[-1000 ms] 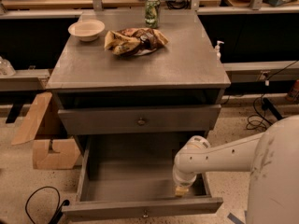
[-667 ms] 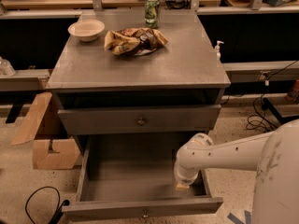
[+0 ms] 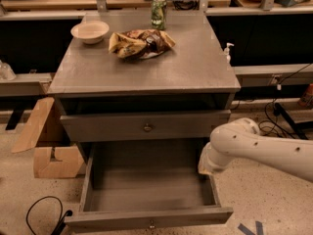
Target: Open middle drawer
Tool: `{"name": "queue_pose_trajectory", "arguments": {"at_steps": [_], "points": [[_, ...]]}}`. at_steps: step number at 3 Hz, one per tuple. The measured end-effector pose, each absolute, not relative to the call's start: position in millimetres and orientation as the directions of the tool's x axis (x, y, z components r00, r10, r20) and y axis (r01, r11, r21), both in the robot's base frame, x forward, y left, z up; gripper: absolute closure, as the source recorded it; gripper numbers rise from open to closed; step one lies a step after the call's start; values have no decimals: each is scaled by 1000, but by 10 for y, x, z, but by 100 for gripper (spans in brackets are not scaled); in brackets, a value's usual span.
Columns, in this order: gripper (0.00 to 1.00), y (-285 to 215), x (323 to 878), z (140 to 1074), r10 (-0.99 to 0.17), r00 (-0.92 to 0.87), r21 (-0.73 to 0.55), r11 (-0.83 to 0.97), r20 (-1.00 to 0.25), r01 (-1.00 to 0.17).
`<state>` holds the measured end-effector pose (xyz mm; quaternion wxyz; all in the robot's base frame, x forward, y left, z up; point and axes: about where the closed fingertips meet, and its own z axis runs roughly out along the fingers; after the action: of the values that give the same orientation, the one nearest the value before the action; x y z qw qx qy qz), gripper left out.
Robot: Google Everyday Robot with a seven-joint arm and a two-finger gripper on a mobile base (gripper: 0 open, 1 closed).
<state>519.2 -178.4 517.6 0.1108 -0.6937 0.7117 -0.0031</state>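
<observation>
The top drawer (image 3: 146, 126) is a wide, shallow grey front with a small brass knob (image 3: 147, 127), and it sits shut under a dark slot below the cabinet top. The middle drawer (image 3: 146, 218) is pulled far out and its inside is bare. My white arm (image 3: 264, 148) reaches in from the right. My gripper (image 3: 205, 168) hangs at the arm's end, over the right wall of the open middle drawer, to the lower right of the top drawer's knob.
On the cabinet top (image 3: 195, 67) are a white bowl (image 3: 90, 31), a crumpled chip bag (image 3: 139, 43) and a green can (image 3: 158, 12). A cardboard box (image 3: 46, 141) stands at the left on the floor. Cables (image 3: 44, 214) lie at the lower left and right.
My arm's end has risen and shifted right, from deep inside the open middle drawer to over its right wall. The drawers have not moved.
</observation>
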Motion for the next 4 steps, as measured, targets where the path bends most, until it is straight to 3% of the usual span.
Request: {"name": "queue_pose_trajectory", "arguments": {"at_steps": [2,4], "points": [[100,-2317,5024,6885,-990,42,-332,5,-135,-943],[100,-2510,4702,8139,-992,81,-496,-24,-93,-868]]}}
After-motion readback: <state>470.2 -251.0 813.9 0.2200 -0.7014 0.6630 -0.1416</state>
